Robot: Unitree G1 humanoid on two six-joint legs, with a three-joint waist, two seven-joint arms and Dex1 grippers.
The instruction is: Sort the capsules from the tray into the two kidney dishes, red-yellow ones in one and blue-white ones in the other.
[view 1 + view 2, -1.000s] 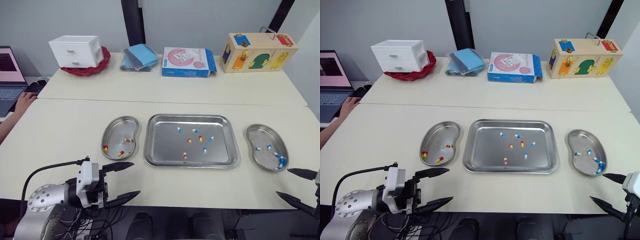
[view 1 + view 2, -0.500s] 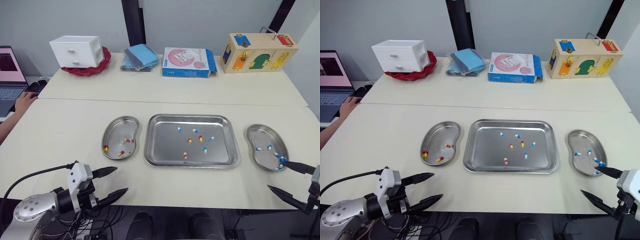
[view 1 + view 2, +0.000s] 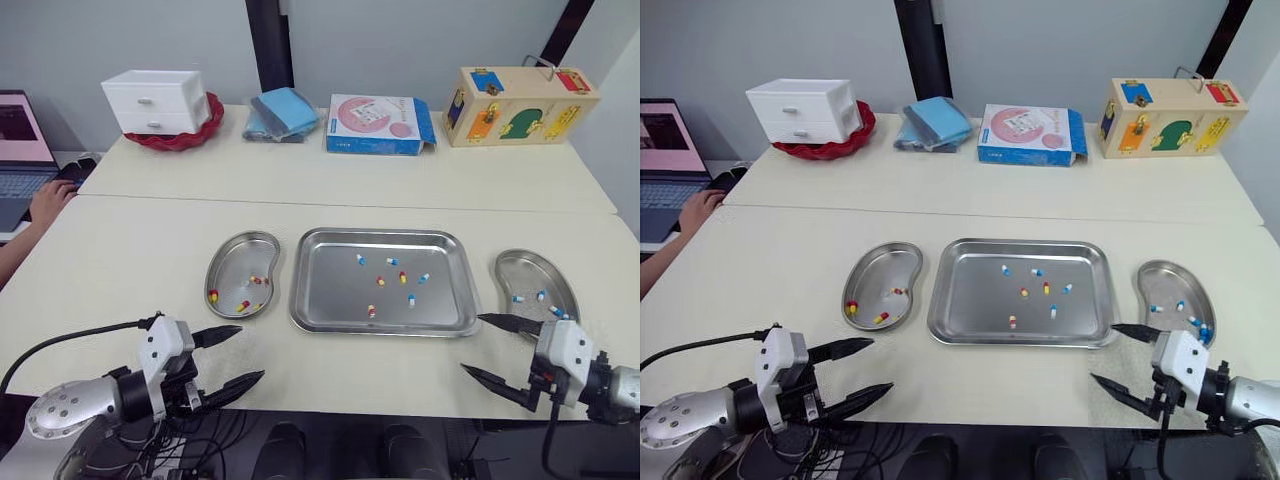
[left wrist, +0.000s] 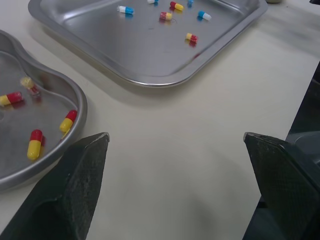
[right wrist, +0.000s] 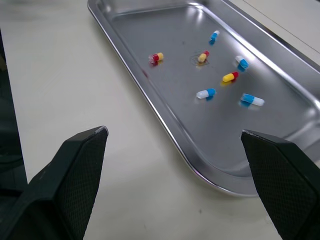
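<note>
The tray [image 3: 330, 295] is seen at the middle of the tabletop [image 3: 140, 240], with seven capsules scattered in its middle; four blue-white capsules [image 3: 392, 261] and three red-yellow capsules [image 3: 380, 281] can be counted there, all lying apart from one another. The left kidney dish [image 3: 240, 260] is set just beside the tray's left edge and holds red-yellow pieces near its near end; the right kidney dish [image 3: 525, 272] is set just beside the tray's right edge and holds blue-white pieces.

The left gripper [image 3: 250, 352] is held low at the near edge of the tabletop, in front of the left kidney dish and apart from it; its two fingers are spread wide with nothing between them. In the left wrist view the dish's rim is seen close to one finger, and the tray's capsules lie well beyond.

The right gripper [image 3: 472, 343] is held at the near edge of the tabletop, near the tray's near right corner and in front of the gap between the tray and the right kidney dish; its fingers are likewise spread wide and empty. The capsules in the tray lie well apart from both grippers; none is touched.

A person's hand [image 3: 50, 204] is seen at the far left beside a laptop [image 3: 18, 150].
</note>
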